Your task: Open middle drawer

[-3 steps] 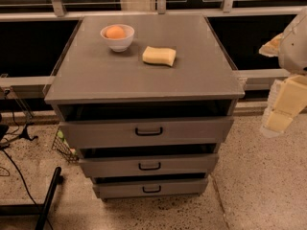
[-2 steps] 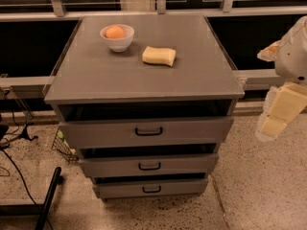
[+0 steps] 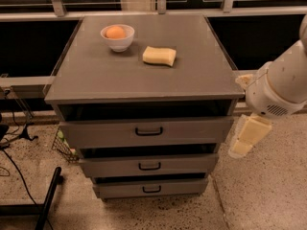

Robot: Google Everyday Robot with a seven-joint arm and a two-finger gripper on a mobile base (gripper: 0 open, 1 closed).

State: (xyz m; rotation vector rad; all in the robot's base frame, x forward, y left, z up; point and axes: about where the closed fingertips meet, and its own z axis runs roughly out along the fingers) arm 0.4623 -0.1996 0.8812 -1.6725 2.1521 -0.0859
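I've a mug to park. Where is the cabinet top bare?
The front half of the top, ahead of the bowl and sponge, is bare. Back left is crowded. The tool hangs right of the drawers.

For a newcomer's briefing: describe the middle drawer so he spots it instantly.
Find the gray cabinet with a bowl on top; the gripper hangs at its right. Of three stacked drawers, the middle drawer sits under the tallest, above the narrowest.

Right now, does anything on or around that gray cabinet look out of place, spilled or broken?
Nothing stands out. The bowl with an orange sits upright on the cabinet top, the yellow sponge lies flat beside it, and the middle drawer sits level. The gripper hangs beside the cabinet, touching nothing.
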